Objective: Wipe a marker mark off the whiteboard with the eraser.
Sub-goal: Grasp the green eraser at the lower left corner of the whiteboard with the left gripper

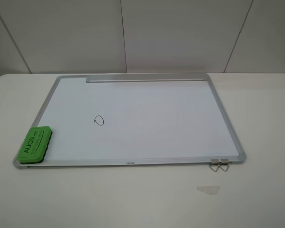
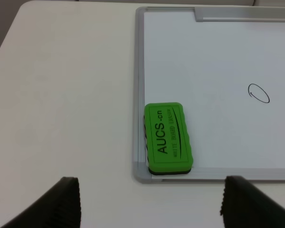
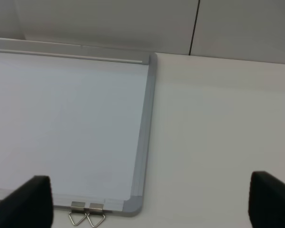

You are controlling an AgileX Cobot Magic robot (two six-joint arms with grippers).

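L end effector (image 2: 152,205) partly open, holding nothing | R end effector (image 3: 154,204) open, also empty | eraser (image 2: 169,138) on whiteboard (image 2: 218,57) corner

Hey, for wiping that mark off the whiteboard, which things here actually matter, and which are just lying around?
For the job:
whiteboard
marker mark, a small black loop on it
green eraser, resting on its near left corner

Just lying about:
two metal clips at the board's near right corner
pale scrap on the table
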